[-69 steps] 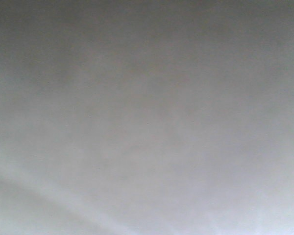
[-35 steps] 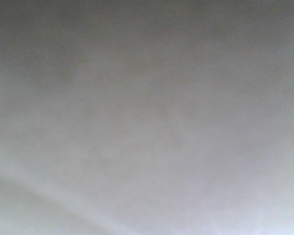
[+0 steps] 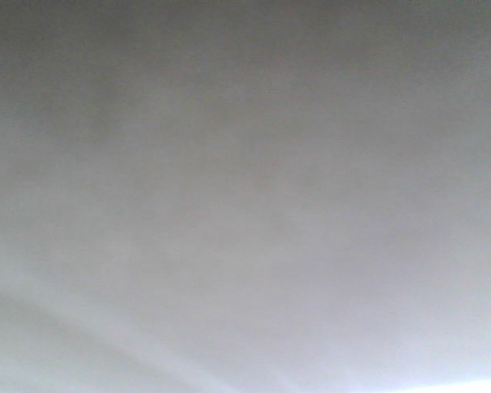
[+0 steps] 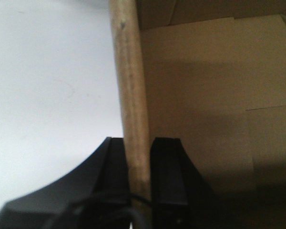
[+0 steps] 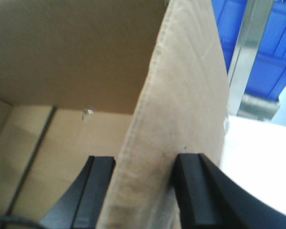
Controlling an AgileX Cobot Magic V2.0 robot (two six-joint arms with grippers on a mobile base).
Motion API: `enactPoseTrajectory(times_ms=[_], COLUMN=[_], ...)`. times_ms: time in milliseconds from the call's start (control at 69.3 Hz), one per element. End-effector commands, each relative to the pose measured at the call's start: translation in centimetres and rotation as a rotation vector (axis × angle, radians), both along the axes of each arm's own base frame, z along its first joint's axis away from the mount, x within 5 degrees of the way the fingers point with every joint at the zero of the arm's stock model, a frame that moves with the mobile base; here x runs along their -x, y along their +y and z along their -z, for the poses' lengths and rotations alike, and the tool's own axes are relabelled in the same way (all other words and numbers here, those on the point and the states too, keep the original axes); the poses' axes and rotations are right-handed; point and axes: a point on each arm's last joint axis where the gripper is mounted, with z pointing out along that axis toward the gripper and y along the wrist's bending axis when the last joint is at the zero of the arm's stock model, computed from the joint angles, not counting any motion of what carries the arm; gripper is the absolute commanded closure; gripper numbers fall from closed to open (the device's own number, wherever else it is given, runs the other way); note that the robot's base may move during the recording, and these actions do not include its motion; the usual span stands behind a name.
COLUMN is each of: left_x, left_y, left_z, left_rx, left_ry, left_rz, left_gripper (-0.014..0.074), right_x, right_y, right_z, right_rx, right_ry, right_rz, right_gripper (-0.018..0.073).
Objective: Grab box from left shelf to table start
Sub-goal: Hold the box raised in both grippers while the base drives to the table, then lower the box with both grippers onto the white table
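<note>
The brown cardboard box fills both wrist views, and its printed black face is hidden. In the left wrist view my left gripper is shut on the upright edge of a box wall, with the box's inside to the right. In the right wrist view my right gripper has its black jaws closed on either side of a tilted box wall. A silvery-grey metal shelf post stands behind it. The front view shows only a blurred grey surface, with no gripper in it.
Blue plastic bins sit behind the metal post at the upper right of the right wrist view. A white surface lies left of the box in the left wrist view and right of it in the right wrist view.
The front view stays a grey blur. A thin bright strip has appeared along its bottom right edge, and the faint diagonal band at the lower left has shifted slightly.
</note>
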Motion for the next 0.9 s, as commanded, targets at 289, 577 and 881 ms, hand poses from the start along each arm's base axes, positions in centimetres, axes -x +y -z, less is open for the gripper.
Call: enactPoseTrajectory(times_ms=[289, 577, 881], left_x=[-1.3, -5.7, -12.6], left_y=[1.0, 0.7, 0.0], left_z=[-7.7, -10.0, -9.1], left_rx=[-0.140, -0.175, -0.261], left_ry=[-0.081, -0.015, 0.151], left_rz=[-0.082, -0.150, -0.210], left_gripper=[0.0695, 0.0696, 0.0696], right_x=[-6.5, -12.8, -19.7], right_y=[0.8, 1.5, 1.7], right_z=[-3.1, -2.3, 1.4], right_rx=[-0.033, -0.033, 0.050], right_ry=[0.129, 0.329, 0.564], right_rz=[-0.006, -0.002, 0.036], right_gripper=[0.0502, 0.0502, 0.0502])
